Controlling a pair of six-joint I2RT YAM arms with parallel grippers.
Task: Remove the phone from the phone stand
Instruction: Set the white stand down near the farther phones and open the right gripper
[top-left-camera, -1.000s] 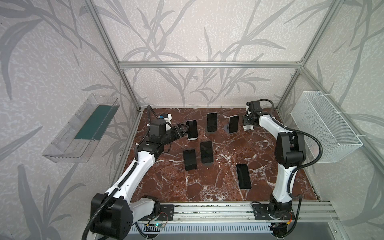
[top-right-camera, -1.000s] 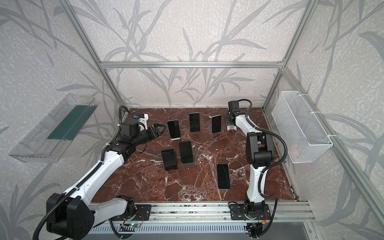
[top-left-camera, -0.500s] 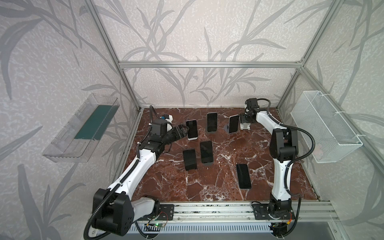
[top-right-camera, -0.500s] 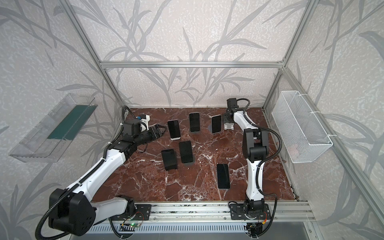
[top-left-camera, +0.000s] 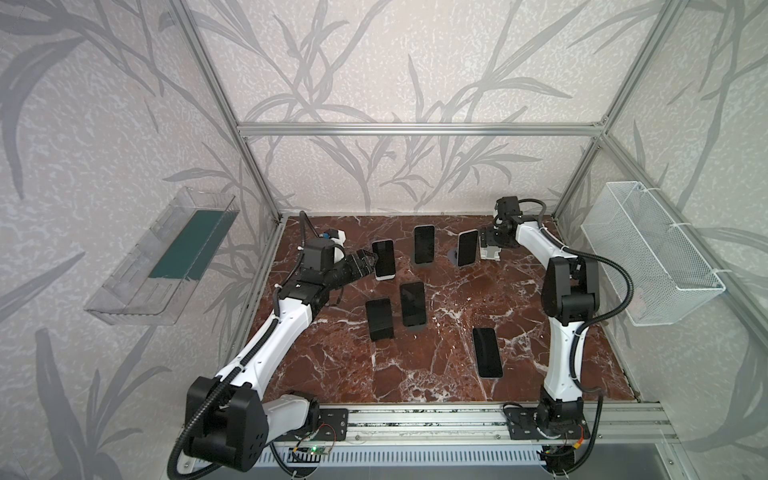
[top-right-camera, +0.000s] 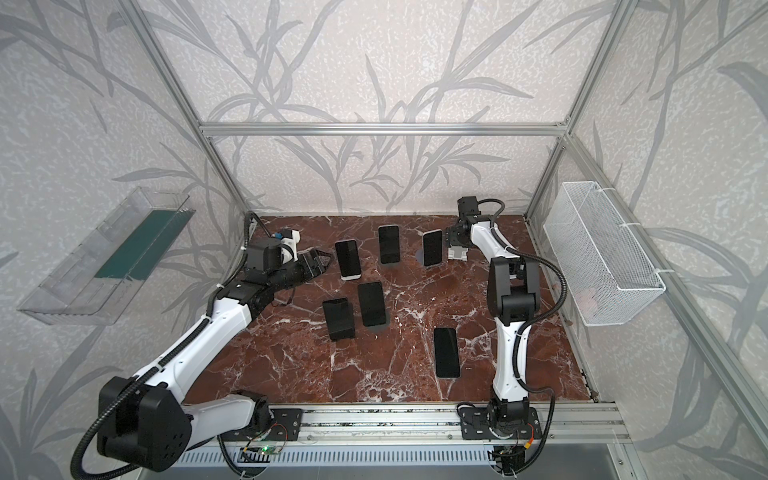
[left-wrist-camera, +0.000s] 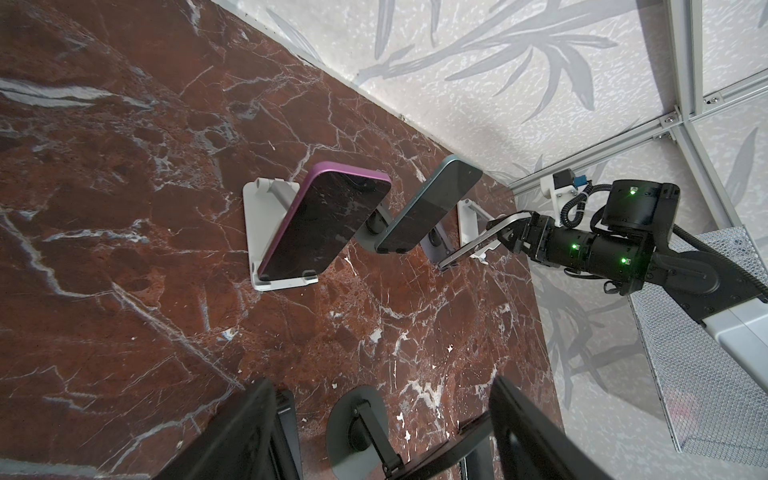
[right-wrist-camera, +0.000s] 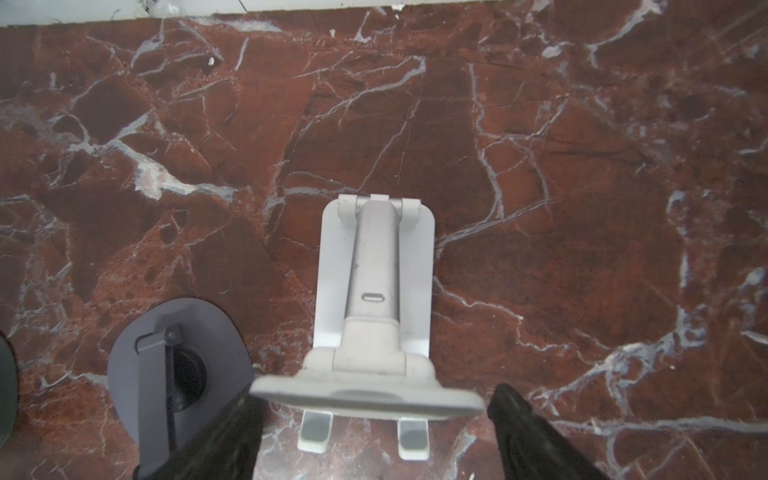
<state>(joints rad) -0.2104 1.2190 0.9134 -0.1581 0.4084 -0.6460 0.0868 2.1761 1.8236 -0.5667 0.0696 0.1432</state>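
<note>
Several dark-screened phones lean on stands on the red marble table (top-left-camera: 436, 374). One of them, a purple phone (top-left-camera: 383, 259), rests on a white stand (left-wrist-camera: 266, 232). My left gripper (top-left-camera: 366, 264) hovers open just left of it and higher up, holding nothing. In the left wrist view the left gripper (left-wrist-camera: 382, 384) frames a dark stand base (left-wrist-camera: 353, 424). A silver-edged phone (top-left-camera: 467, 248) leans on a grey round stand (right-wrist-camera: 178, 357). Right beside it my right gripper (top-left-camera: 487, 243) is open. Its fingers (right-wrist-camera: 511, 415) straddle the top plate of an empty white stand (right-wrist-camera: 374, 266).
One phone (top-left-camera: 487, 352) lies flat on the marble at the front right. A white wire basket (top-left-camera: 648, 257) hangs on the right wall and a clear shelf (top-left-camera: 166, 253) on the left wall. The aluminium frame rail runs along the front edge.
My right gripper has shifted a little left, over the empty white stand, and its jaws have opened. My left gripper has stayed beside the purple phone.
</note>
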